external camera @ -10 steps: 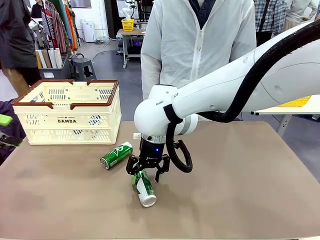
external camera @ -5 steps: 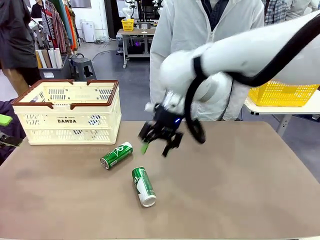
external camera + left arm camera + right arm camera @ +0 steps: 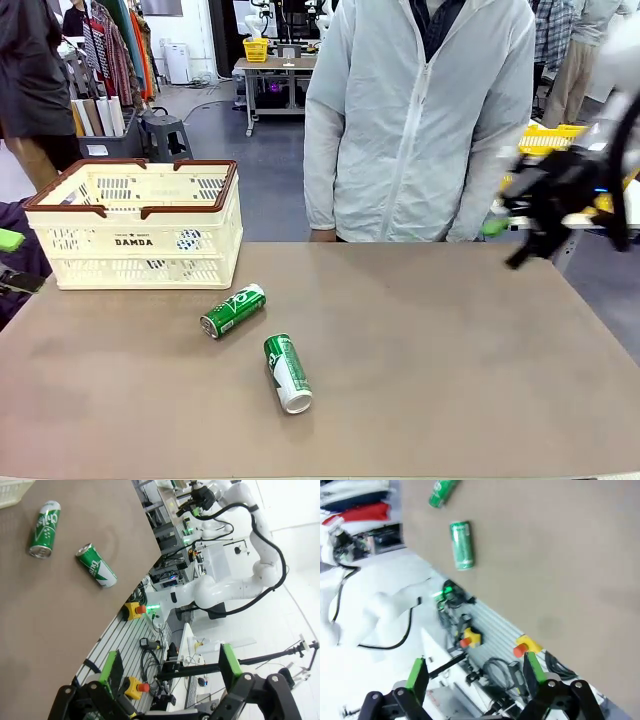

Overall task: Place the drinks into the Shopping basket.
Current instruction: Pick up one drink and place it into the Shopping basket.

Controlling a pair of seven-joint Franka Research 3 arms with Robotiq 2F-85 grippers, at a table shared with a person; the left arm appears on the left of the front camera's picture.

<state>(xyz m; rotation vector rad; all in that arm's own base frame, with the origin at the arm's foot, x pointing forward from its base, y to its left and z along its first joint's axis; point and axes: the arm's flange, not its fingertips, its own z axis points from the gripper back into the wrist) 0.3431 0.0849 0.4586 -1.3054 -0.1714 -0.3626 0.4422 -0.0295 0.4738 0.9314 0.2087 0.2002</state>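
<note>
With left claw [image 3: 170,665] and right claw [image 3: 505,245] both spread empty, the nearest can [image 3: 288,372] could roll away if a finger nudges it.

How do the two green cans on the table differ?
The farther slim green drink can lies slantwise; the nearer slim green drink can points its silver end almost straight at the robot's side. The farther one sits closer to the cream slotted plastic basket. Both lie on their sides.
</note>
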